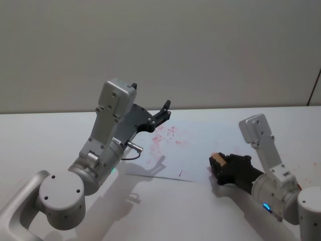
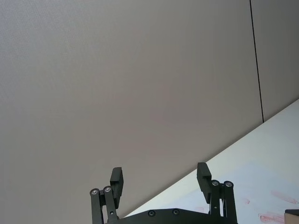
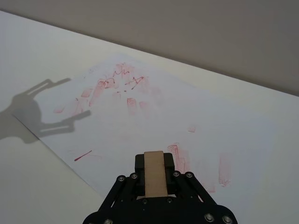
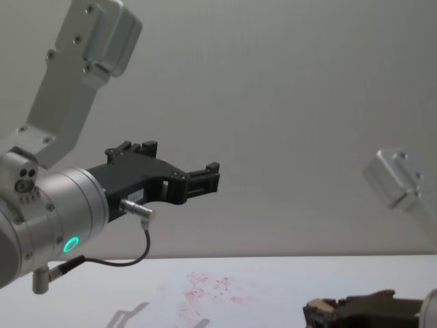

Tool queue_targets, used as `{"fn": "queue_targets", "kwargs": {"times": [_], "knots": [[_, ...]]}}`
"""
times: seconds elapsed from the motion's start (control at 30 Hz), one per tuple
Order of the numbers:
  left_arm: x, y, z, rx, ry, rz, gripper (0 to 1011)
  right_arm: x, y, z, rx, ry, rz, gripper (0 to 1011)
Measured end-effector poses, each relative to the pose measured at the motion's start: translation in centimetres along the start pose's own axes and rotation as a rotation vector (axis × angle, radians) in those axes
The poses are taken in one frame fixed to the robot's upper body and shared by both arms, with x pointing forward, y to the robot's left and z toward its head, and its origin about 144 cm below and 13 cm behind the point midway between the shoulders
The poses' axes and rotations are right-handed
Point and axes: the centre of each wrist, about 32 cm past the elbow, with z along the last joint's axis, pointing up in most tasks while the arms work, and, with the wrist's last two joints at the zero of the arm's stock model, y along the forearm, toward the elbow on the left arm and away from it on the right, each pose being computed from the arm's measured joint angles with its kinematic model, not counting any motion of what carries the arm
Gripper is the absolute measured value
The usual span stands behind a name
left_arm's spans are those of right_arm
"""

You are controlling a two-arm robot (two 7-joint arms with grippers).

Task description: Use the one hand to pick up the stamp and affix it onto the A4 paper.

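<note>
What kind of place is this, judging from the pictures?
Probably a robot test lab: a white table before a plain grey wall, a paper full of red prints, the right gripper holding a stamp, the left gripper raised.

white a4 paper (image 3: 196, 105) (red-pink smudges (image 3: 132, 105))

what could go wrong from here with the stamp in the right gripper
1. The right gripper holds the stamp near the A4 paper's edge; pressing here might print partly on the table.
2. Several red prints lie just ahead of the stamp, so a new mark may overlap them.
The left gripper hangs open above the paper, idle.
</note>
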Motion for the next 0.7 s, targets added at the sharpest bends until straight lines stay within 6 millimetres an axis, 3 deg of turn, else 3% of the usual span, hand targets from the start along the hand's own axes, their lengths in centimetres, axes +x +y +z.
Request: {"fn": "queue_targets", "kwargs": {"times": [0.7], "knots": [[0.0,0.0,0.0,0.0,0.0,0.0,1001,-0.35,0.92,-0.65,-0.031,-0.012,-0.004,219]]}}
